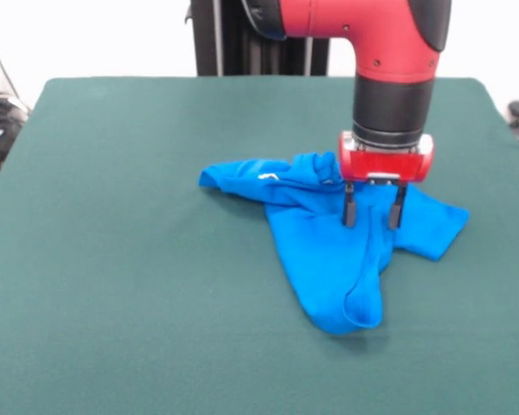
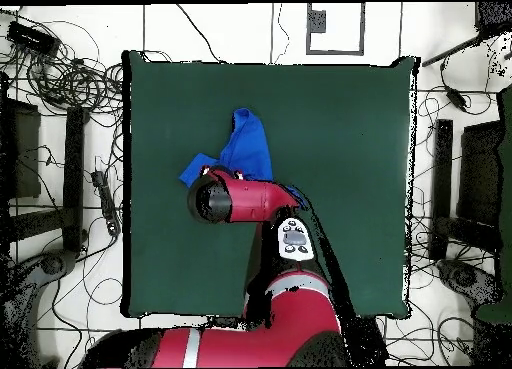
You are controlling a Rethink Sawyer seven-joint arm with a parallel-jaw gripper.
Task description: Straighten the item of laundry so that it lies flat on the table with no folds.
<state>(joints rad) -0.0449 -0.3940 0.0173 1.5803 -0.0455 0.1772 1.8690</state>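
1. Front view: a bright blue shirt [image 1: 329,233] lies crumpled right of centre on a green table [image 1: 112,285]. One flap reaches toward 9 o'clock, another toward 3 o'clock, and a long folded tongue runs toward 6 o'clock.
2. A red and black arm [image 1: 389,60] comes down from 12 o'clock, its wrist vertical. The hand [image 1: 373,210] points straight down over the shirt's upper right part, at the root of the 3 o'clock flap.
3. Its two dark fingers [image 1: 349,205] stand parted, with blue cloth visible in the gap. Their tips sit at or just above the cloth; whether they touch it is unclear. Nothing is gripped.
4. Overhead view: the arm hides the hand. Shirt [image 2: 248,145] shows at 12 o'clock from the arm's end, with a small flap at 9 o'clock.
5. Judgement: to do this well, pinch only one layer near an edge, then draw it outward low over the table.
6. Risk: grabbing several layers would drag the whole bundle without unfolding it.
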